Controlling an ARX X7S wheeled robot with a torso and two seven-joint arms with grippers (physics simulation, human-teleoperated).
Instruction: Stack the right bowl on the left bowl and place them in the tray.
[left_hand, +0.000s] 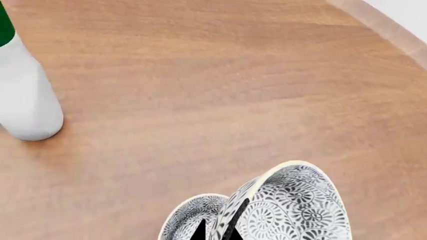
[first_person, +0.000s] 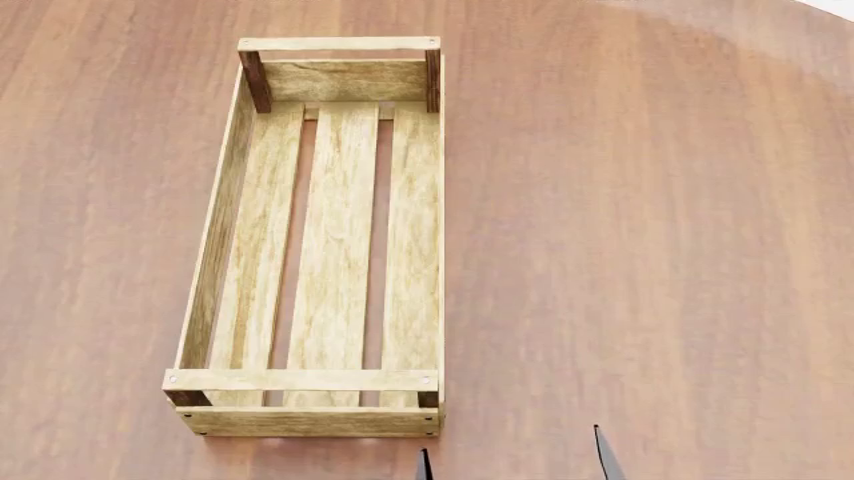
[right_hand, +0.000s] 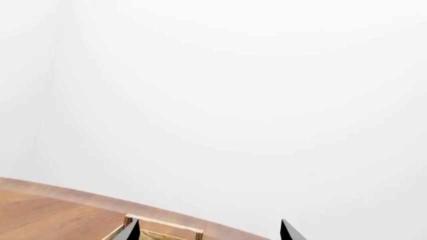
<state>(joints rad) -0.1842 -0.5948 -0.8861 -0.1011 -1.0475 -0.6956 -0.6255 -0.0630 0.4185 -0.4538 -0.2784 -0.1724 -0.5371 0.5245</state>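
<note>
Two black-and-white flower-patterned bowls show only in the left wrist view, one (left_hand: 293, 205) leaning against the other (left_hand: 189, 216). My left gripper (left_hand: 215, 231) is shut on their walls, with one dark fingertip on each side. I cannot tell whether the bowls rest on the table. The tray (first_person: 324, 240), a long light-wood crate with dark corner posts, lies empty at the left of centre in the head view. My right gripper (first_person: 515, 460) stands open just off the tray's near right corner. In the right wrist view its fingertips (right_hand: 287, 231) are wide apart, with the tray's end (right_hand: 163, 226) beside one.
A white bottle with a green part (left_hand: 27, 100) stands on the wooden table (left_hand: 213, 90) some way from the bowls. The table's rounded edge (left_hand: 393, 27) runs past the far corner of the left wrist view. The brown table (first_person: 641, 220) spreads right of the tray.
</note>
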